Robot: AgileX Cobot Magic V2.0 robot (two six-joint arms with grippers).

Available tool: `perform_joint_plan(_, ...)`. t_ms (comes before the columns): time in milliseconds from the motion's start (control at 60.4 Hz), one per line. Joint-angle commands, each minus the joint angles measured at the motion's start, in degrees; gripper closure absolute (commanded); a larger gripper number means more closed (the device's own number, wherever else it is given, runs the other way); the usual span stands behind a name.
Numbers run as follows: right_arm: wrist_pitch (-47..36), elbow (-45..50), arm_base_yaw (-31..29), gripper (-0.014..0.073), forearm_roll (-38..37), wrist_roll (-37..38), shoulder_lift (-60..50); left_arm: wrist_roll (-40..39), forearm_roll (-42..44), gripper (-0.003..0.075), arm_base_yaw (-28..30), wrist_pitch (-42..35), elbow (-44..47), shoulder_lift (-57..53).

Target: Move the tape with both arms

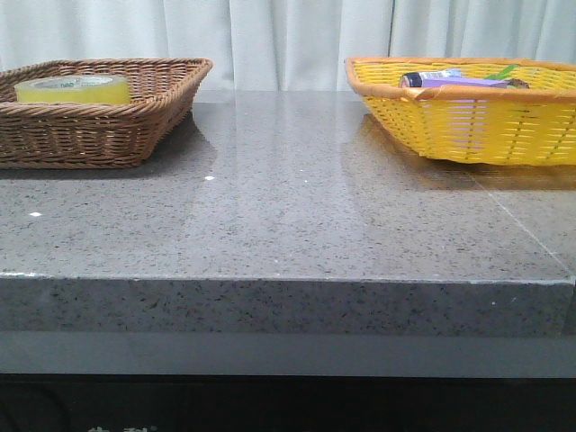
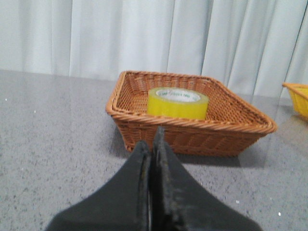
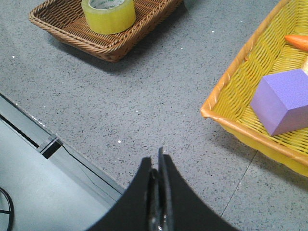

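The yellow tape roll [image 1: 72, 88] lies flat in the brown wicker basket [image 1: 135, 126] at the table's far left. It also shows in the left wrist view [image 2: 177, 103] and the right wrist view [image 3: 108, 14]. My left gripper [image 2: 153, 139] is shut and empty, low over the table, short of the basket's near wall [image 2: 192, 137]. My right gripper [image 3: 157, 159] is shut and empty above the table near its front edge, between the two baskets. Neither arm shows in the front view.
A yellow wicker basket [image 1: 468, 121] stands at the far right and holds a purple block [image 3: 284, 101], an orange thing [image 3: 297, 40] and a dark can [image 1: 423, 79]. White curtains hang behind the grey stone table [image 1: 288, 207].
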Motion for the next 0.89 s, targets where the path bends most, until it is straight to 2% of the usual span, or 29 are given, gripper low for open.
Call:
perform_joint_plan(0,-4.0,-1.5,-0.1,0.0664,0.4,0.0,-0.3,-0.6,0.1,0.074,-1.1,-5.7,2.2,-1.1)
perform_joint_plan(878,-4.0,-1.5,-0.1,0.0664,0.4,0.0,-0.3,-0.6,0.1,0.074,-2.1,-5.8,2.2,-1.1)
